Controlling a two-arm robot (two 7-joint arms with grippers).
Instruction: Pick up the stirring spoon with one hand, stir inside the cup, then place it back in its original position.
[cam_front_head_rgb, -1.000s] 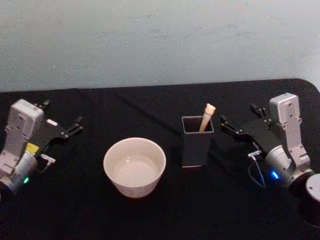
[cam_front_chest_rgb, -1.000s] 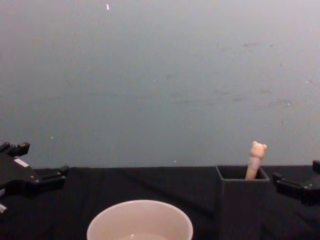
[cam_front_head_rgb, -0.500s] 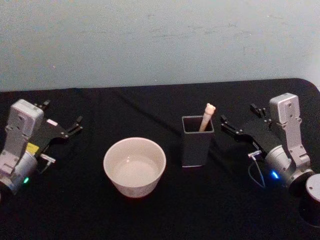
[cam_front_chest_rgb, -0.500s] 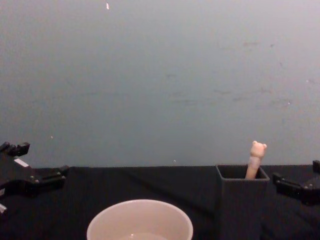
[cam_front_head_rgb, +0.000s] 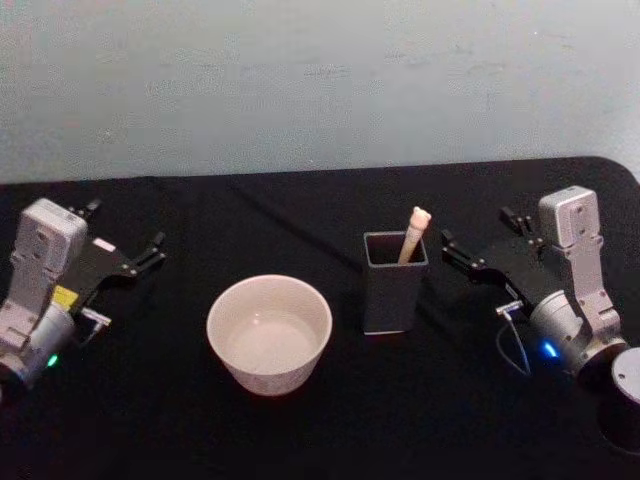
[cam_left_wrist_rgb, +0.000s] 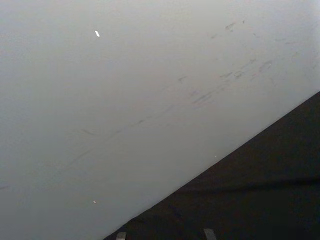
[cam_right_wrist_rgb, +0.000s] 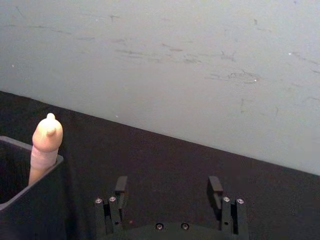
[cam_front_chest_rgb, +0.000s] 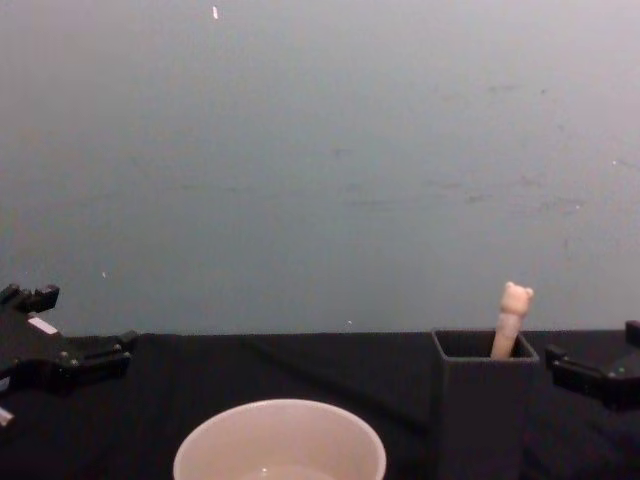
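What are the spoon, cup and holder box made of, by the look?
The thin pale beige stirring spoon: likely matte plastic or wood; even cream tone, moulded bear head, no shine.
The wide round cream-white cup: probably glazed ceramic or smooth plastic; thin even rim, soft sheen inside.
The dark grey square box holder: likely matte plastic; thin straight walls, sharp corners, no reflections.
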